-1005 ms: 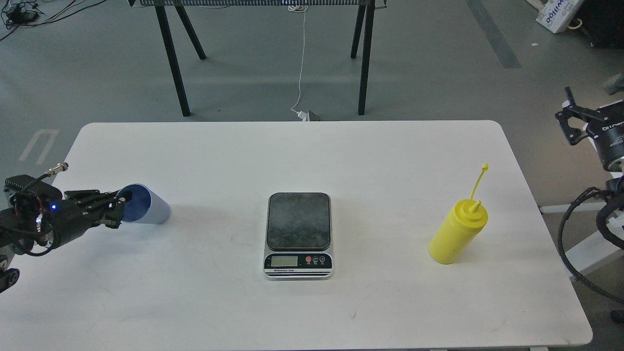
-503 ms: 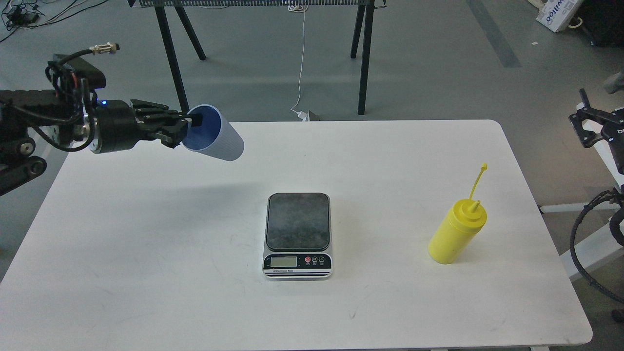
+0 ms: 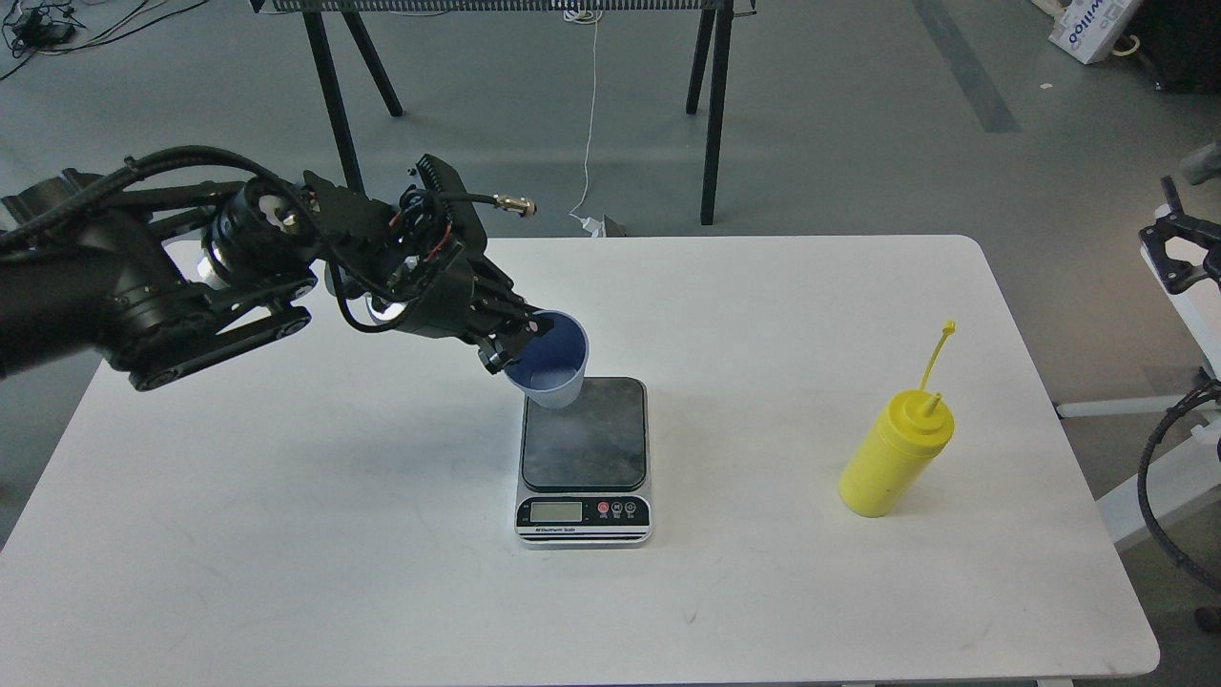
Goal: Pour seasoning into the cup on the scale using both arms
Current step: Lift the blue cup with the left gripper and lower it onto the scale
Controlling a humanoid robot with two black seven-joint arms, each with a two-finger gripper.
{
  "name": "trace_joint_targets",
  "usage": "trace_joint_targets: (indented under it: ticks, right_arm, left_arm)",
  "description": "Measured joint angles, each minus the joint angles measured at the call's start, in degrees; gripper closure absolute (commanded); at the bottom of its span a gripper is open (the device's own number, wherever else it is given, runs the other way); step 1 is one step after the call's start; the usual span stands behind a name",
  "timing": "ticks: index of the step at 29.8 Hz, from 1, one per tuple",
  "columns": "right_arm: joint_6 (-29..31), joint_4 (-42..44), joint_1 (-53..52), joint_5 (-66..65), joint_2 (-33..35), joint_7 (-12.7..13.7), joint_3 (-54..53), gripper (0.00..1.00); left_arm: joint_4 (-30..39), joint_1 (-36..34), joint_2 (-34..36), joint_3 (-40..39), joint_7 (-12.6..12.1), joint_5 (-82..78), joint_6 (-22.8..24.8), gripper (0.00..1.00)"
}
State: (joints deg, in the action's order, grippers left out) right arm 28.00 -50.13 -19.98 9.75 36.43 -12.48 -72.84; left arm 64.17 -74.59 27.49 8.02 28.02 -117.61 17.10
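My left gripper (image 3: 520,342) is shut on the rim of the light blue-grey cup (image 3: 553,367) and holds it nearly upright, mouth up, above the back left corner of the scale (image 3: 584,458). The scale sits mid-table with its dark platform bare and its display facing me. The yellow seasoning bottle (image 3: 895,455) stands on the table to the right, its cap strap sticking up. My right gripper (image 3: 1171,243) shows small at the right edge, off the table, far from the bottle; its fingers cannot be told apart.
The white table (image 3: 286,534) carries only the scale and the bottle. A black-legged stand (image 3: 711,105) is on the floor behind the table. A white cable (image 3: 587,143) hangs down to the floor there.
My left arm has swung right and up, carrying the cup from above the table's back left to over the scale, and kept it mouth up. The right arm drifted slightly right.
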Motion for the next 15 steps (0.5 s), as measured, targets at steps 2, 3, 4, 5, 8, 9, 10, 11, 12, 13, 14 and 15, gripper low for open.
trace_joint_targets:
  ticks: [2, 3, 4, 5, 8, 9, 10, 11, 12, 13, 14, 15]
  right_arm:
    - [0.00, 0.03, 0.36, 0.00, 0.24, 0.00, -0.25, 0.01]
    - [0.00, 0.10, 0.57, 0.00, 0.47, 0.00, -0.32, 0.01]
    - [0.00, 0.16, 0.77, 0.00, 0.65, -0.01, -0.36, 0.01]
    - [0.00, 0.22, 1.05, 0.00, 0.78, -0.10, -0.39, 0.01]
    - [0.00, 0.28, 1.69, 0.00, 0.96, -0.55, -0.43, 0.01]
    - [0.00, 0.28, 1.76, 0.00, 0.97, -0.65, -0.43, 0.01]
    - [0.00, 0.28, 1.83, 0.00, 0.98, -0.71, -0.43, 0.01]
    - [0.00, 0.29, 1.87, 0.00, 1.00, -0.74, -0.44, 0.01]
    - [0.00, 0.29, 1.87, 0.00, 1.01, -0.77, -0.45, 0.01]
    - [0.00, 0.28, 1.87, 0.00, 1.02, -0.78, -0.46, 0.01]
    - [0.00, 0.28, 1.87, 0.00, 1.02, -0.79, -0.46, 0.01]
    - [0.00, 0.28, 1.87, 0.00, 1.02, -0.79, -0.48, 0.01]
  left_arm:
    - [-0.70, 0.08, -1.88, 0.65, 0.00, -0.99, 0.09, 0.93]
    - [-1.36, 0.23, -2.79, 0.91, 0.00, -1.19, 0.15, 0.93]
    - [-1.90, 0.36, -3.48, 1.12, 0.00, -1.30, 0.17, 0.93]
    - [-2.38, 0.49, -4.11, 1.37, -0.01, -1.35, 0.19, 0.93]
    - [-2.93, 0.84, -4.84, 1.79, -0.01, -1.41, 0.21, 0.92]
    - [-2.97, 0.88, -4.91, 1.85, -0.02, -1.41, 0.21, 0.91]
    - [-3.02, 0.90, -4.97, 1.88, -0.02, -1.41, 0.22, 0.89]
    - [-3.05, 0.91, -5.01, 1.90, -0.02, -1.41, 0.24, 0.87]
    - [-3.07, 0.91, -5.06, 1.90, -0.02, -1.41, 0.26, 0.85]
    - [-3.07, 0.91, -5.11, 1.90, -0.02, -1.41, 0.28, 0.83]
    - [-3.07, 0.91, -5.13, 1.89, -0.02, -1.34, 0.29, 0.83]
    - [-3.07, 0.90, -5.17, 1.85, -0.02, -1.18, 0.32, 0.83]
